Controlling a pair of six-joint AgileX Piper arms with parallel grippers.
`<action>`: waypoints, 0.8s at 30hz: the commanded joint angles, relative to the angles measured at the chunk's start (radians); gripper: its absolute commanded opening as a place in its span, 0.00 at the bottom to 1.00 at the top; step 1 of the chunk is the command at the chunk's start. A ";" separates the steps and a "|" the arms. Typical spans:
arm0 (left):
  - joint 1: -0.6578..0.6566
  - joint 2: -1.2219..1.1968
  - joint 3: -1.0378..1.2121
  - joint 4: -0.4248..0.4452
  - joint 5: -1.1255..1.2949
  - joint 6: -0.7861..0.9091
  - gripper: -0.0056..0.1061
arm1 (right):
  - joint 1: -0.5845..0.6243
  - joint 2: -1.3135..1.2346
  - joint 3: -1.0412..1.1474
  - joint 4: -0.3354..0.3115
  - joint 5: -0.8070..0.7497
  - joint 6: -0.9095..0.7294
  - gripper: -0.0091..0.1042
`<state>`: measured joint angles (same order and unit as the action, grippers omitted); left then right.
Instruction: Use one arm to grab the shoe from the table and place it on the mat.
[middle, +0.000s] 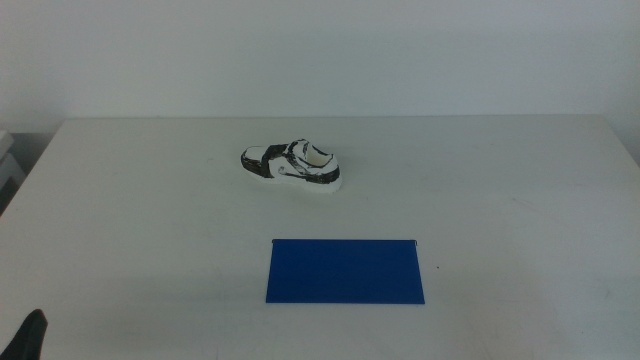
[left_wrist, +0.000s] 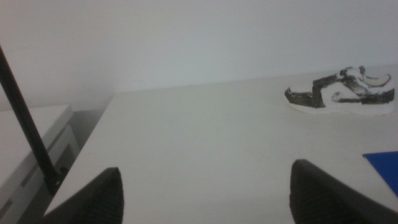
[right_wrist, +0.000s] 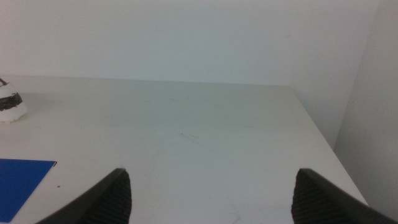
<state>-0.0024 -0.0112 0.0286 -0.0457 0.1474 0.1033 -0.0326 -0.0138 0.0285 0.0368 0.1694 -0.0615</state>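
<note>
The shoe (middle: 292, 166), white with black marbled patches, stands upright on the table (middle: 500, 180) beyond the mat, toe to the left. It also shows in the left wrist view (left_wrist: 341, 93), and its heel tip in the right wrist view (right_wrist: 11, 106). The deep blue mat (middle: 345, 271) lies flat nearer the front, apart from the shoe; corners show in both wrist views (left_wrist: 384, 167) (right_wrist: 22, 180). My left gripper (left_wrist: 205, 193) is open and empty over the table's left front corner, its tip at the bottom left of the middle view (middle: 30, 335). My right gripper (right_wrist: 211, 196) is open and empty over the right side, outside the middle view.
The table's left edge (left_wrist: 81, 152) drops to a grey-white cabinet (left_wrist: 31, 143) with a thin black rod (left_wrist: 25, 118) beside it. The table's right edge (right_wrist: 320, 134) and a white wall (middle: 320, 50) behind bound the space.
</note>
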 joint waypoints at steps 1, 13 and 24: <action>-0.007 -0.022 -0.041 -0.005 -0.055 -0.008 0.85 | 0.003 -0.020 -0.010 -0.008 -0.080 -0.013 0.67; -0.008 0.237 -0.345 -0.032 0.162 -0.013 0.85 | 0.003 -0.020 -0.010 -0.008 -0.080 -0.013 0.67; -0.008 0.583 -0.746 -0.076 0.402 -0.013 0.85 | 0.003 -0.020 -0.010 -0.008 -0.080 -0.013 0.67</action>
<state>-0.0032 0.5250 -0.6395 -0.0924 0.5763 0.1001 -0.0326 -0.0138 0.0285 0.0368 0.1694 -0.0615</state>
